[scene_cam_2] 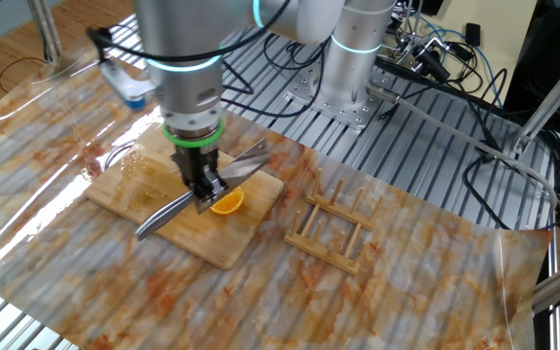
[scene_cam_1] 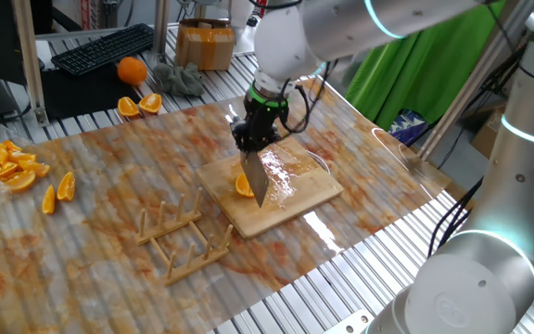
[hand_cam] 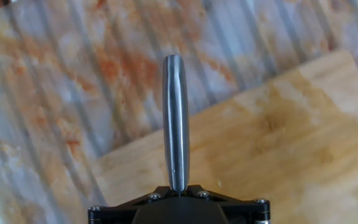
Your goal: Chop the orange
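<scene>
The orange [scene_cam_1: 243,186] [scene_cam_2: 227,203] is a cut half that lies on the wooden cutting board [scene_cam_1: 290,199] [scene_cam_2: 129,185]. My gripper [scene_cam_1: 253,139] [scene_cam_2: 205,190] [hand_cam: 176,190] hangs just above it, shut on a steel knife [scene_cam_1: 257,179] [scene_cam_2: 163,218]. The knife is held on edge, with its blade right beside the piece. In the hand view only the rounded knife handle [hand_cam: 174,124] shows, reaching out over the board's edge [hand_cam: 278,143]. The orange is hidden in that view.
A wooden rack [scene_cam_1: 188,237] [scene_cam_2: 333,228] lies next to the board. At the far side sit a whole orange [scene_cam_1: 132,70], two halves [scene_cam_1: 139,105], a heap of wedges [scene_cam_1: 7,165], two loose wedges [scene_cam_1: 57,193], a keyboard [scene_cam_1: 105,48] and a grey cloth [scene_cam_1: 179,79].
</scene>
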You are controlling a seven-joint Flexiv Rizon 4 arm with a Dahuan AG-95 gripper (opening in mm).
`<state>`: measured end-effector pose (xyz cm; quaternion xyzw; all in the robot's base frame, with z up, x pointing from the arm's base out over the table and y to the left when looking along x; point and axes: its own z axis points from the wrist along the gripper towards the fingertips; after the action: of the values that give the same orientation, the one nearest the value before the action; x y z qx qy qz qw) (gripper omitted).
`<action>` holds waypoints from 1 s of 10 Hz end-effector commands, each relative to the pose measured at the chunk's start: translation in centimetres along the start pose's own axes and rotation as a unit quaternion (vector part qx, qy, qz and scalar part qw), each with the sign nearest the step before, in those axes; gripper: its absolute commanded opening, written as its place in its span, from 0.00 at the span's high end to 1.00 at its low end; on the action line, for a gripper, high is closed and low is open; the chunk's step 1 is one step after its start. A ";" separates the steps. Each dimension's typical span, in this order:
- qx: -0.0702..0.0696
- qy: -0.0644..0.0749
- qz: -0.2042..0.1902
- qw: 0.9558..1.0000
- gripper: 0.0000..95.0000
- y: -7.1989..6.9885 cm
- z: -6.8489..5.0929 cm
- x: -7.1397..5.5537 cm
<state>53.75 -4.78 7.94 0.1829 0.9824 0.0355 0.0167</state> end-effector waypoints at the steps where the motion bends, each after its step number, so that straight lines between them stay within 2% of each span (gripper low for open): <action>1: 0.001 0.000 0.004 1.000 1.00 -0.1 -0.1 1.0; 3: 0.008 -0.002 0.006 1.000 1.00 -0.4 0.0 0.9; 6: 0.007 -0.004 0.008 1.000 1.00 -0.9 0.4 0.2; 10: 0.007 -0.006 0.026 1.000 1.00 -1.1 0.6 0.1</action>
<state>53.25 -5.70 7.21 0.2099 0.9771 0.0272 0.0217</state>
